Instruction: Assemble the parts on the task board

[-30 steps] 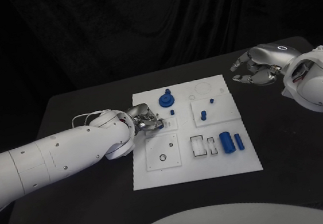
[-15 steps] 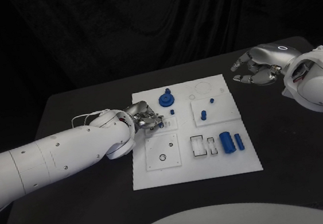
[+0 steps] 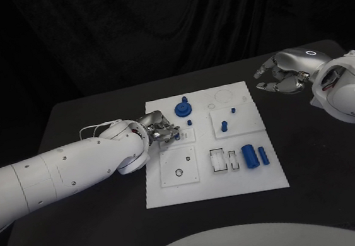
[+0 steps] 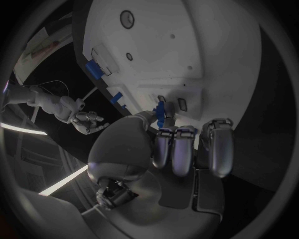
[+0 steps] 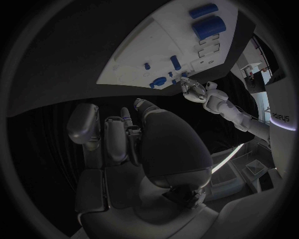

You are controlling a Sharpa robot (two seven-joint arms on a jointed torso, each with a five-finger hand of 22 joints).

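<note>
The white task board [image 3: 208,185] lies in the middle of the black table. My left hand [image 3: 162,132] hovers over the board's left middle and pinches a small blue part [image 4: 163,112] between thumb and fingers, just above the board [image 4: 187,45]. My right hand [image 3: 280,76] hangs beyond the board's far right corner, fingers curled in with nothing seen in them [image 5: 124,134]. A blue round part with a knob [image 3: 183,109] stands at the back. Two blue pegs [image 3: 223,125] and a small stub [image 3: 189,122] stand nearby. A blue cylinder [image 3: 249,154] and a slimmer blue piece [image 3: 262,155] lie at the right.
Bare black table [image 3: 329,148] surrounds the board on the right, front and left. Several open slots [image 3: 217,160] and a square plate with a hole [image 3: 179,172] sit in the board's front half. My left forearm [image 3: 57,178] crosses the table's left side.
My left hand has edged slightly back over the board with the small part still pinched. The right hand has barely shifted.
</note>
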